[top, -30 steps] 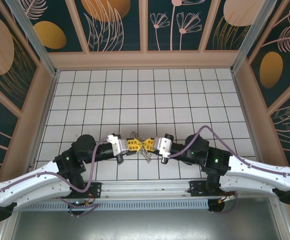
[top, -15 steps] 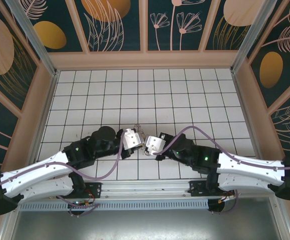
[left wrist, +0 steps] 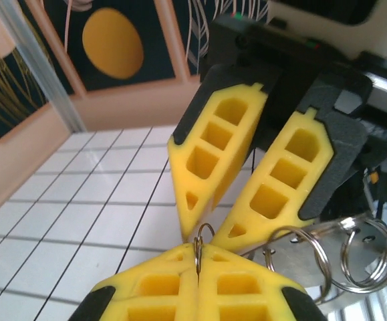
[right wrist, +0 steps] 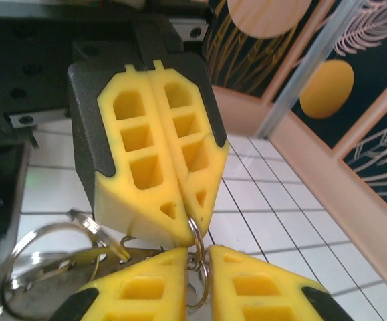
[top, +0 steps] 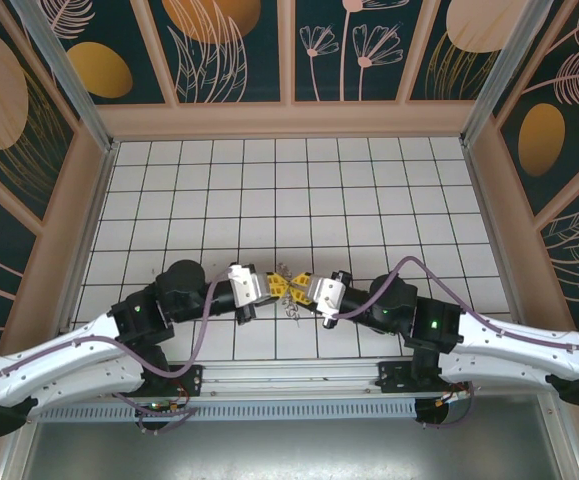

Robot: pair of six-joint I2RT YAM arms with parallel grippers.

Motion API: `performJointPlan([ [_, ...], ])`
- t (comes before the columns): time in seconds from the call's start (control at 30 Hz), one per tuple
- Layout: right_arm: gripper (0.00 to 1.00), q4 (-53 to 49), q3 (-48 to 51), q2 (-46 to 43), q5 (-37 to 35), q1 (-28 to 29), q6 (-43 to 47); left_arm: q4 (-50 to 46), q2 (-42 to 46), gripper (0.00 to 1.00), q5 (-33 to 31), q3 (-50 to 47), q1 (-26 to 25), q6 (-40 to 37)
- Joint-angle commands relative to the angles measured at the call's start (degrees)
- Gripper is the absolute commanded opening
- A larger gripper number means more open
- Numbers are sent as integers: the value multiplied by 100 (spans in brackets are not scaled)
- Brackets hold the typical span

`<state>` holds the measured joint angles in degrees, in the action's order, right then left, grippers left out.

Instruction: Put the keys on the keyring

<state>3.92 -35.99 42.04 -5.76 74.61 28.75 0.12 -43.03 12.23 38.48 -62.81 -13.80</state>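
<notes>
The keyring [top: 291, 302] hangs in the air between the two grippers, well above the near tiles of the table [top: 369, 200]. Up close we see it as a bunch of metal. There is a small ring [left wrist: 198, 247] of thin wire with larger split rings [left wrist: 323, 259] beside it. A flat silver piece [left wrist: 290, 266] lies against them; we take it for one of the keys, though it is too blurred to be sure. The left gripper [top: 278, 288] has its fingers pressed together on the small ring's wire. The right gripper [top: 301, 291] meets it tip to tip. Its fingers stand a thin slit apart with the same wire running through, and we cannot tell whether they bite it.

We judge the threading to be in hand, on a slight hold. The wire sits at the very tips, so a twist or pull from either arm could flick it free and drop the bunch onto the tiles. With the tips so close, a misjudged push could jam finger against finger.
</notes>
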Motion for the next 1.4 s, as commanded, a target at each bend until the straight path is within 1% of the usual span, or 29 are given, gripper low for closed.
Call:
performJointPlan([
  [0.0, 17, 426, 74, 29, 469, -83, -218, 963, 225, 0, 577, -173, -21, 275],
  [0.03, 17, 432, 66, 37, 463, -117, -244, 1072, 281, 0, 655, -213, -19, 309],
  [0.07, 18, 432, 60, 41, 672, -156, -271, 1158, 322, 0, 726, -247, -16, 332],
  [0.13, 18, 456, 66, 41, 804, -232, -327, 1266, 380, 0, 823, -300, -19, 374],
  [0.33, 18, 487, 74, 71, 1067, -450, -482, 1725, 486, 0, 1067, -520, -16, 557],
  [0.4, 13, 462, 61, 87, 1119, -499, -511, 1796, 473, 0, 1097, -560, -16, 580],
  [0.47, 4, 460, 48, 85, 1168, -544, -526, 1790, 450, 0, 1136, -556, -22, 589],
  [0.5, 1, 452, 31, 85, 1189, -568, -536, 1762, 440, 0, 1146, -545, -22, 576],
  [0.6, 0, 375, -11, 110, 1223, -660, -529, 1448, 375, 0, 1032, -422, -21, 477],
  [0.77, 0, 91, -163, 197, 751, -636, -312, 314, 128, 0, 325, -19, -21, 113],
  [0.8, 0, 29, -208, 243, 633, -601, -248, 116, 59, 1, 183, 50, -20, 62],
  [0.87, 0, -79, -304, 375, 306, -474, -98, -230, -125, 9, -114, 193, -18, -31],
  [0.9, 0, -87, -343, 435, 197, -408, -50, -359, -217, 11, -215, 248, -19, -77],
  [1.03, 0, -65, -434, 637, -175, -168, 119, -759, -555, 12, -455, 431, -17, -223],
  [1.1, 0, -60, -468, 700, -244, -102, 162, -844, -648, 12, -475, 474, -21, -287],
  [1.13, 0, -76, -485, 721, -302, -70, 181, -866, -679, 9, -479, 482, -21, -318],
  [1.17, 0, -71, -497, 743, -358, -36, 196, -866, -690, 2, -464, 485, -16, -326],
  [1.2, 0, -77, -510, 756, -407, 0, 216, -830, -683, 0, -450, 465, -21, -331],
  [1.3, 0, -92, -519, 731, -435, 66, 224, -524, -523, 0, -290, 295, -19, -254],
  [1.37, 0, 19, -435, 621, -316, 70, 147, -227, -339, 0, -172, 129, -19, -144],
])
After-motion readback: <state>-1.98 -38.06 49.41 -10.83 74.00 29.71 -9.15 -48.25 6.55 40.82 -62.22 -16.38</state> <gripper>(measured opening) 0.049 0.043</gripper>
